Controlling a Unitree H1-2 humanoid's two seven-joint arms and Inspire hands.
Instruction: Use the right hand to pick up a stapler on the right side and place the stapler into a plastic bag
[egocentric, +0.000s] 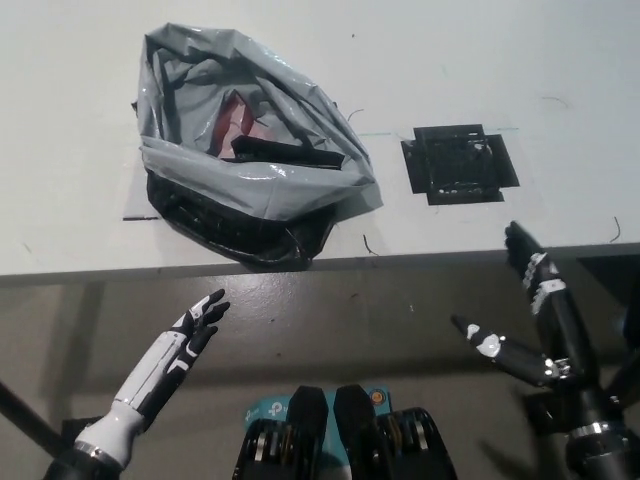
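Note:
A crumpled grey plastic bag (250, 185) lies open on the white table (520, 70), left of centre. Inside its mouth lies a long black stapler (290, 152), next to something pink-red (235, 118). My black right hand (560, 325) hangs open at the lower right, below the table's front edge, fingers spread and holding nothing. My white left hand (190, 335) rests open at the lower left, also below the table edge, fingers pointing up toward the bag.
A black square patch (458, 163) marks the table right of the bag, with nothing on it. The table's front edge (420, 260) runs across the middle of the picture, with grey floor below it.

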